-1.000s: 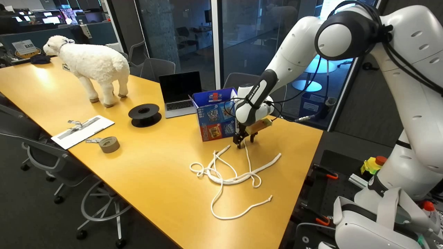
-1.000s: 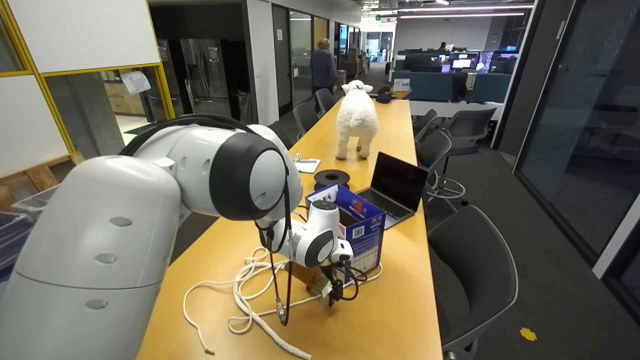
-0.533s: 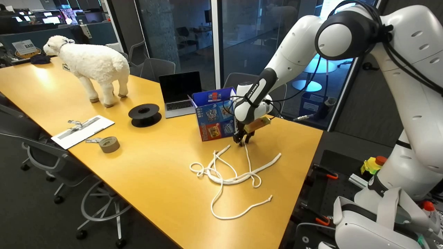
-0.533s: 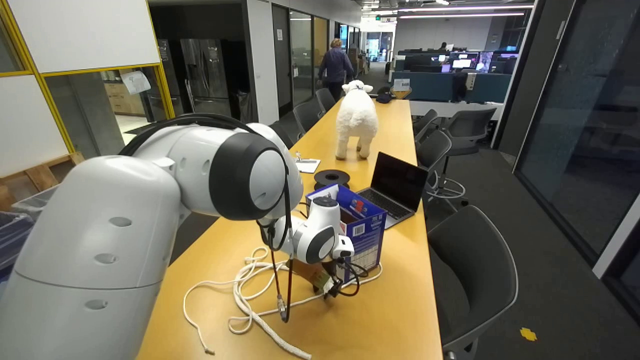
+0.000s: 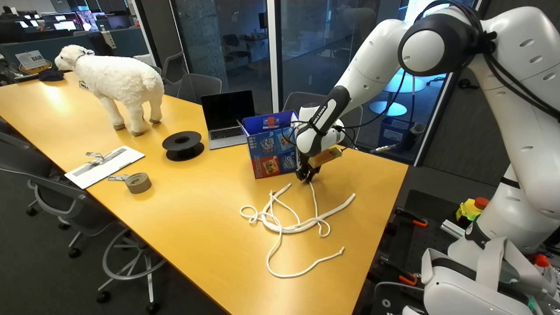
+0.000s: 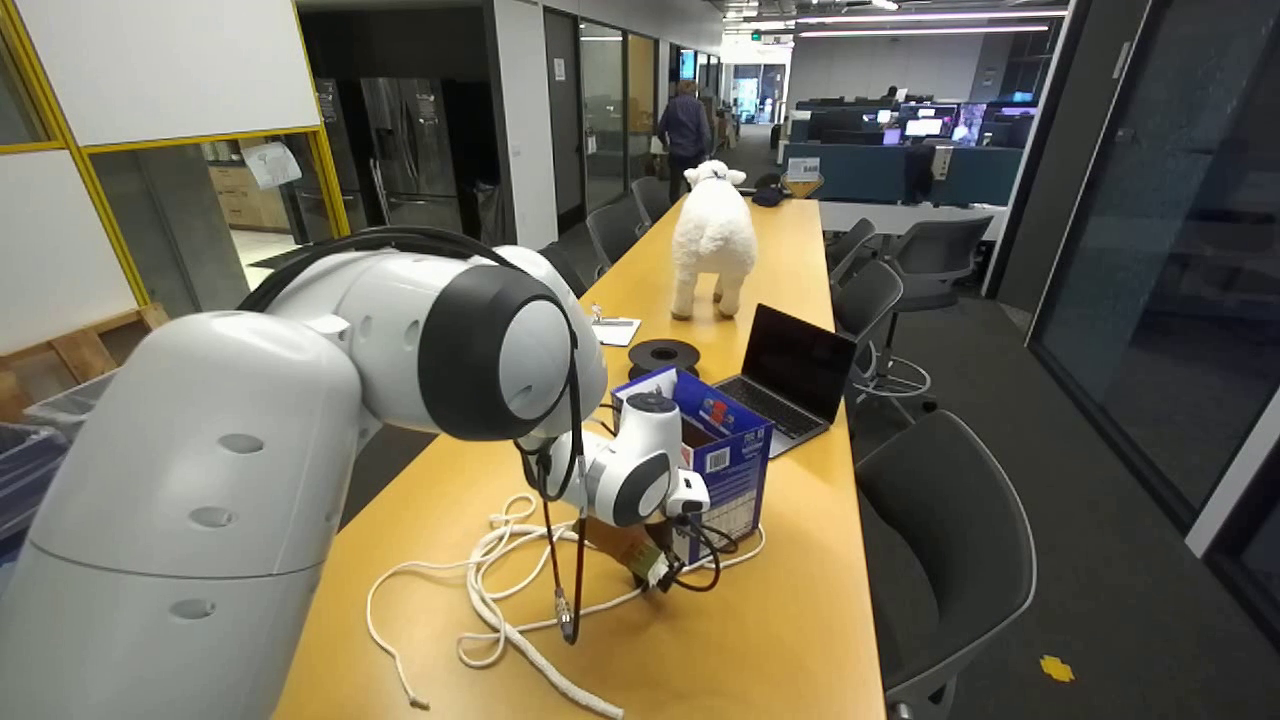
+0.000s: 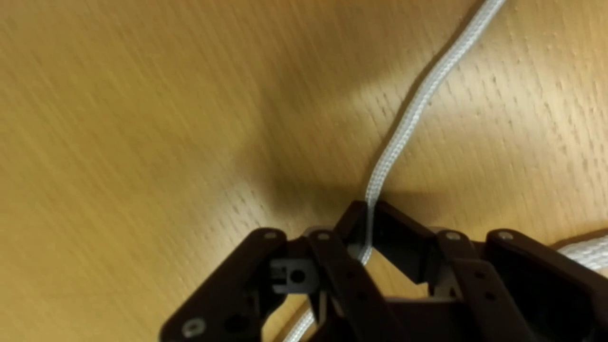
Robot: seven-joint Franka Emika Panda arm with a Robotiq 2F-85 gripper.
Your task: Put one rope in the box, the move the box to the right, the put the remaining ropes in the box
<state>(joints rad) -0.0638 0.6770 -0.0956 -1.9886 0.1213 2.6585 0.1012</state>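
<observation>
- Our thin rope [image 7: 409,118] runs over the table [image 7: 142,118], leaving the grip toward 1 o'clock in the wrist view and coming out at 7 — so it is held partway along, with rope free on both sides.
- The gripper [image 7: 369,211] has its jaws pressed together on it, pinching at the very tips; so slim a line lies flat, which we think is why the reach is this low.
- In an exterior view, the thick rope [image 5: 339,210] and the loose thin coils [image 5: 288,276] spread at 6 o'clock from the gripper. Our thin rope crosses the thick one, so we reckon a lift could drag it too.
- The box [image 5: 272,157] stands upright, mouth up, at 10 o'clock from the gripper and just beside it — handy, we judge, for a short lift over the rim. Its floor is hidden, so we cannot say whether a rope is already inside.
- Farther out, we see the spool [image 5: 183,148] at 9 o'clock from the box and the laptop [image 5: 227,119] at 10, near enough, we feel, to limit any shift that way.
</observation>
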